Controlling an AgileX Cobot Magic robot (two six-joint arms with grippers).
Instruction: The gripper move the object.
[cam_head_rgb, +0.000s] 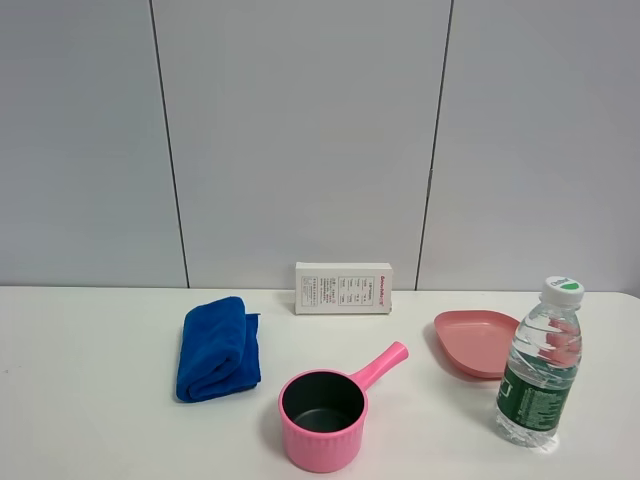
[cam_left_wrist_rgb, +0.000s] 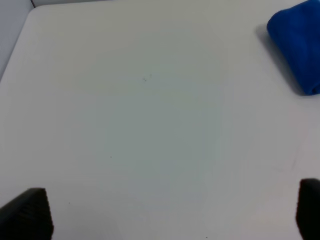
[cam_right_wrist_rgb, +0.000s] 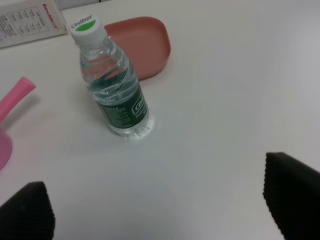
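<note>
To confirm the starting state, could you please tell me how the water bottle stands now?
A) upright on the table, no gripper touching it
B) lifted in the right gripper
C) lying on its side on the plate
A: the water bottle stands upright on the table beside the pink plate, and the right gripper is open with nothing between its fingers.
</note>
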